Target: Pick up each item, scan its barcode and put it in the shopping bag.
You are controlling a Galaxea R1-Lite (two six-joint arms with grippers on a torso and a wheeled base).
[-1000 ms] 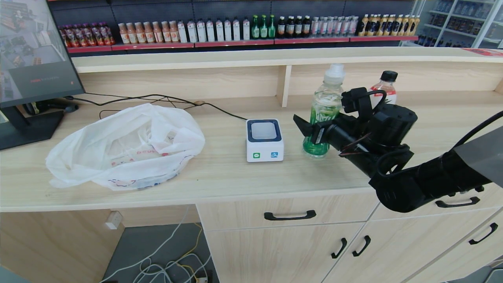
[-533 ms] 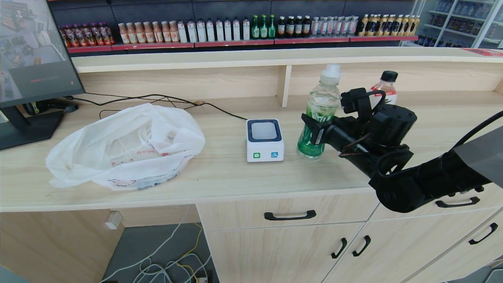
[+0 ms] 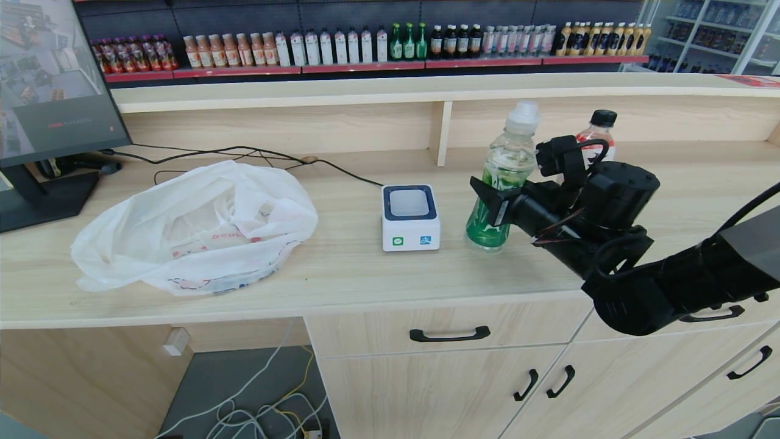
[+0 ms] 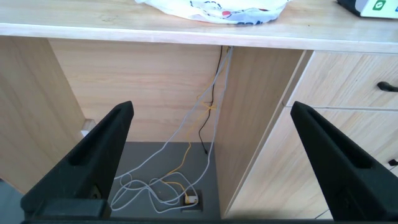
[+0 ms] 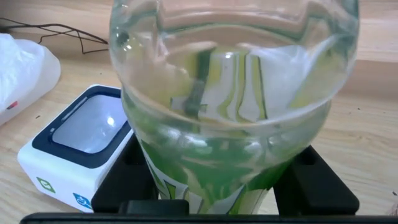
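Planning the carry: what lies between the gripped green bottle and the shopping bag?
The white barcode scanner, seen in the head view, stands between the green bottle and the shopping bag, with bare countertop on either side.

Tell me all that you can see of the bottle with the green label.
The bottle is clear plastic with a white cap and a green label around its lower half. It leans slightly, cap toward the robot's right. The right gripper is shut on its lower half. Its base is at the counter, just right of the scanner; whether it touches the wood is unclear.
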